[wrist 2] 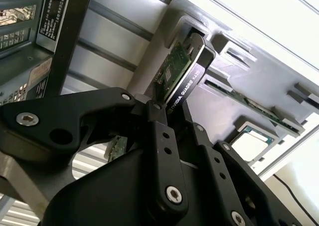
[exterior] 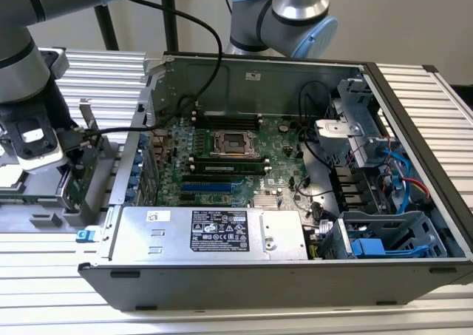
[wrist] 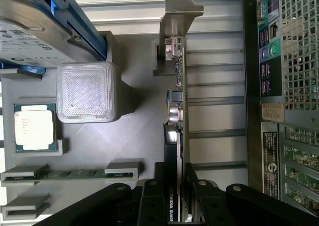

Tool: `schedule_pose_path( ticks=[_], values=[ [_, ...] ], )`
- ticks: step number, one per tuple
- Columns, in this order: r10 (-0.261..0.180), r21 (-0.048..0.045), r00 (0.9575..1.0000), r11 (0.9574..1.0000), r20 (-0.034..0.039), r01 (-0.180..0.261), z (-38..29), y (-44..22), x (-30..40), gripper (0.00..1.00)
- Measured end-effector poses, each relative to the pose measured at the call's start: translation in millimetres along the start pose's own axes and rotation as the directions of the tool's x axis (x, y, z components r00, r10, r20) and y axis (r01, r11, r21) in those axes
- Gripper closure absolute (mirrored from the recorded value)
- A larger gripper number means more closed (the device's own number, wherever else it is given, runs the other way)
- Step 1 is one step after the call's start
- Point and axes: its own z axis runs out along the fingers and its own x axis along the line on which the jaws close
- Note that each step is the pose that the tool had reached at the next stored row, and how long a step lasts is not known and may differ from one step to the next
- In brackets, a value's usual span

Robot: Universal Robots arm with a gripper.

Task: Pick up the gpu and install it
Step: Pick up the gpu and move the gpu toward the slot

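Gripper (wrist 2: 169, 109) pinches the gpu (wrist 2: 182, 71) edge-on in its grey holder (wrist: 134, 131) — in the exterior view, at 9 o'clock from the computer case (exterior: 222, 283). A shallow grip could let it twist and jam.

You had the open case (exterior: 281, 91) across the middle and right of the exterior view, with the motherboard (exterior: 222, 168) on its floor. The power supply (exterior: 211, 231) ran along its near edge, in the lower centre, and the drive cage (exterior: 353, 124) stood at the case's lower right. The holder tray (exterior: 100, 183) lay just outside the case, at the frame's left edge. In the first wrist view, the gpu (wrist: 177, 111) stood on edge in a slot of that tray, near the case's back panel (wrist: 289, 61). The gripper (wrist: 175, 181) sat astride it, a finger pressed on each face. A hard drive (wrist: 35, 26), a processor (wrist: 34, 127) and a memory stick (wrist: 70, 173) lay elsewhere on the tray, on the gpu's far side from the case.
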Motion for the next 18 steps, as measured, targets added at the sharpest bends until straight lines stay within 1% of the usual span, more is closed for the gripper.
schedule_pose_path(
  ticks=[12,18],
  values=[
    [0.000,-0.0001,1.0000,1.0000,0.0001,0.000,-2.4,0.1,-0.1,1.00],
    [0.000,0.0000,1.0000,1.0000,0.0000,0.000,-5.3,0.2,-0.1,1.00]
  ],
)
